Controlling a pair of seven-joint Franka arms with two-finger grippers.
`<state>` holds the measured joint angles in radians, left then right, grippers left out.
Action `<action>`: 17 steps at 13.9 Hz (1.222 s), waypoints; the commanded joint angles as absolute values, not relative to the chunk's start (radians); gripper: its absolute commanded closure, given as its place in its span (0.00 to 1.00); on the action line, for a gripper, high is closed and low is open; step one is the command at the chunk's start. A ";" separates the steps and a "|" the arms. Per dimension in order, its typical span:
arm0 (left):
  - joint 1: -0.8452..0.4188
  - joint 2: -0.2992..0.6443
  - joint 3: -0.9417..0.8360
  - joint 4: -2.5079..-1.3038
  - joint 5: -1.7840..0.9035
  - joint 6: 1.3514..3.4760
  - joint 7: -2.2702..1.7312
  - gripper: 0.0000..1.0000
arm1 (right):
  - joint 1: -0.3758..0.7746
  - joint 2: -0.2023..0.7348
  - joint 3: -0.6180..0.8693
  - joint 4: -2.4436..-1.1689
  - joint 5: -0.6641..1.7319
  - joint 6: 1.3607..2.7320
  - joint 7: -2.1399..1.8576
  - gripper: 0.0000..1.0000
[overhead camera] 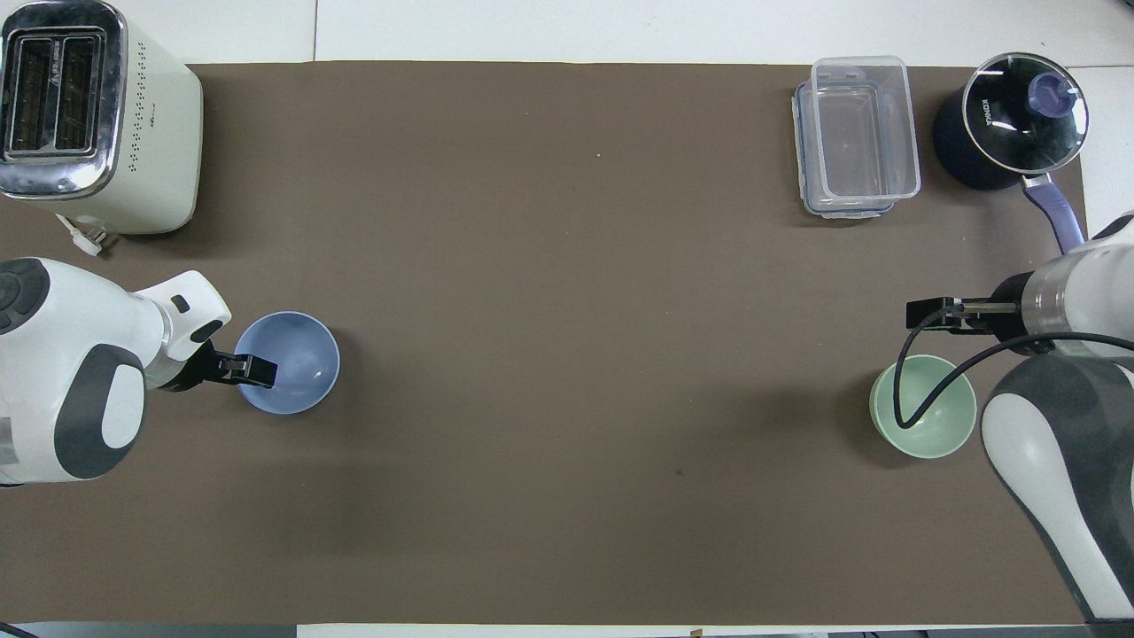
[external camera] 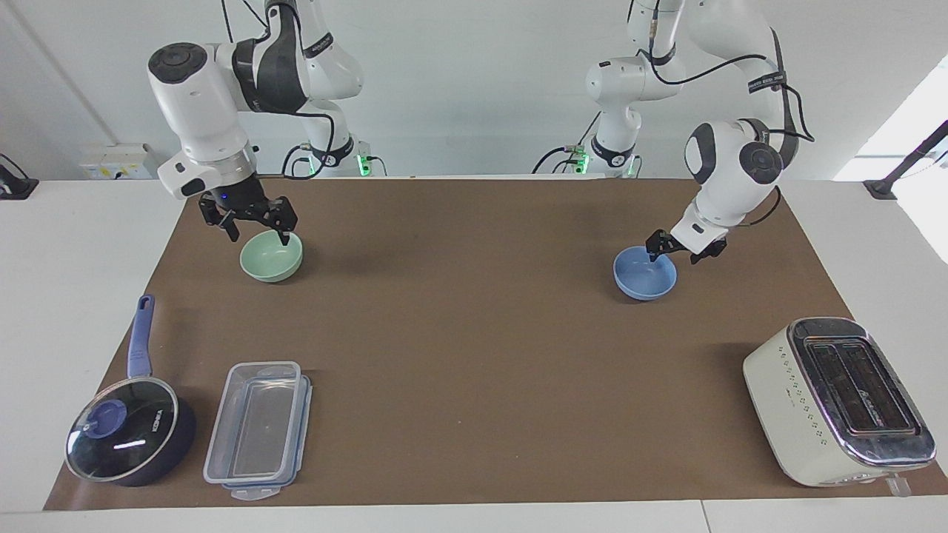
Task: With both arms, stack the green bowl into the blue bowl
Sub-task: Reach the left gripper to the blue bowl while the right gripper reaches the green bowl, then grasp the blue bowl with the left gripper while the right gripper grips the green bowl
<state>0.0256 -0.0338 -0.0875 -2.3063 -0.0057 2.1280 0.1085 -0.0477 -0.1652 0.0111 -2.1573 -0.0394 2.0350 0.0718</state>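
The pale green bowl stands on the brown mat toward the right arm's end; it also shows in the overhead view. My right gripper is open and still well above the bowl's rim on the robots' side, one finger over the inside and one outside. The light blue bowl stands toward the left arm's end, also seen from overhead. My left gripper is open at that bowl's rim, one fingertip dipping inside, the other outside; it shows overhead too.
A cream toaster stands farther from the robots at the left arm's end. A clear lidded container and a dark blue saucepan with a glass lid stand farther out at the right arm's end. The brown mat covers the table.
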 commanded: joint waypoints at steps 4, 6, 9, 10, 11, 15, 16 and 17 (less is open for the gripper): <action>-0.008 -0.057 -0.081 -2.362 0.015 2.163 0.107 0.07 | -0.153 -0.147 0.012 -2.319 -0.015 2.218 -0.070 0.00; -0.008 -0.058 -0.081 -2.370 0.015 2.166 0.104 0.13 | -0.185 -0.138 0.012 -2.362 -0.015 2.270 -0.126 0.00; -0.008 -0.061 -0.081 -2.373 0.014 2.166 0.101 0.45 | -0.230 -0.106 0.012 -2.414 -0.015 2.360 -0.189 0.00; -0.009 -0.063 -0.081 -2.373 0.014 2.164 0.100 0.62 | -0.236 -0.097 0.012 -2.424 -0.015 2.384 -0.196 0.00; -0.015 -0.063 -0.081 -2.373 0.014 2.163 0.097 0.82 | -0.238 -0.084 0.012 -2.430 -0.015 2.396 -0.198 0.00; -0.017 -0.060 -0.081 -2.364 0.014 2.157 0.097 1.00 | -0.241 -0.084 0.012 -2.476 -0.014 2.445 -0.196 0.00; -0.011 -0.054 -0.081 -2.352 0.003 2.151 0.097 1.00 | -0.241 -0.089 0.012 -2.490 -0.014 2.463 -0.195 0.00; -0.011 -0.046 -0.081 -2.323 -0.014 2.134 0.092 1.00 | -0.241 -0.086 0.012 -2.500 -0.014 2.474 -0.195 0.00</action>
